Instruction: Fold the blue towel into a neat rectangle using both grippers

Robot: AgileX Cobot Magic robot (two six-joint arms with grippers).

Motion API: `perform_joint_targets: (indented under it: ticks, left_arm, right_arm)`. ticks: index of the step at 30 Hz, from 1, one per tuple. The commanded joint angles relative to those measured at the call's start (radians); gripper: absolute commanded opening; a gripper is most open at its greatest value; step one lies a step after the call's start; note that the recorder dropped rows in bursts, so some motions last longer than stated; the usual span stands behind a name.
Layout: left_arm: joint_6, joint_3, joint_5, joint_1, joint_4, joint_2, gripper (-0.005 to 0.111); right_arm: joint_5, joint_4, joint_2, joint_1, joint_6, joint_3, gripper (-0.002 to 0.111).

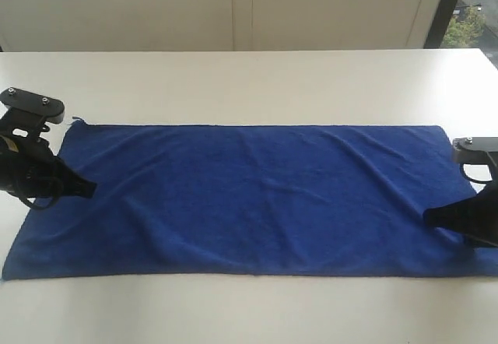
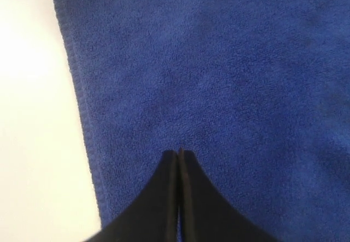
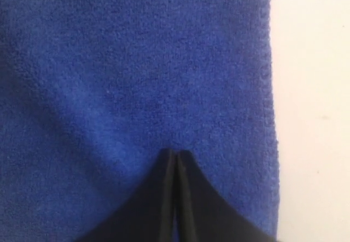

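The blue towel (image 1: pixel 249 196) lies spread flat and long across the white table (image 1: pixel 249 79), with a small loose thread at its far left corner. My left gripper (image 1: pixel 92 189) hovers over the towel's left end, its black fingers pressed together with no cloth between them. In the left wrist view the left gripper (image 2: pixel 180 151) points over the blue towel (image 2: pixel 219 72) near its stitched edge. My right gripper (image 1: pixel 427 215) is over the towel's right end, also shut and empty. The right wrist view shows the right gripper (image 3: pixel 175 152) above the blue towel (image 3: pixel 136 72).
Bare white table (image 1: pixel 233 313) runs along the near side of the towel and beyond its far edge. A pale wall stands behind the table, and a window (image 1: pixel 471 9) shows at the back right.
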Motion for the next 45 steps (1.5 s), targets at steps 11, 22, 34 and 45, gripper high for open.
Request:
perform_joint_targets:
  ticks: [11,22,34,45]
  left_arm:
    - [-0.010,0.005,0.016,-0.005,0.001,-0.043,0.000]
    - [-0.096,0.005,0.239,-0.005,0.001,-0.283,0.000]
    - [-0.141,0.007,0.556,-0.005,-0.028,-0.562,0.000]
    - [-0.152,0.033,0.646,-0.005,-0.028,-0.802,0.000]
  right_arm:
    - [-0.220,-0.005,-0.010,0.000,0.052,0.006,0.000]
    - [-0.187,-0.005,-0.206,0.000,0.052,0.019,0.000]
    - [-0.132,0.047,-0.621,0.000,0.090,0.143,0.000]
    - [-0.074,0.084,-0.755,0.000,0.090,0.143,0.000]
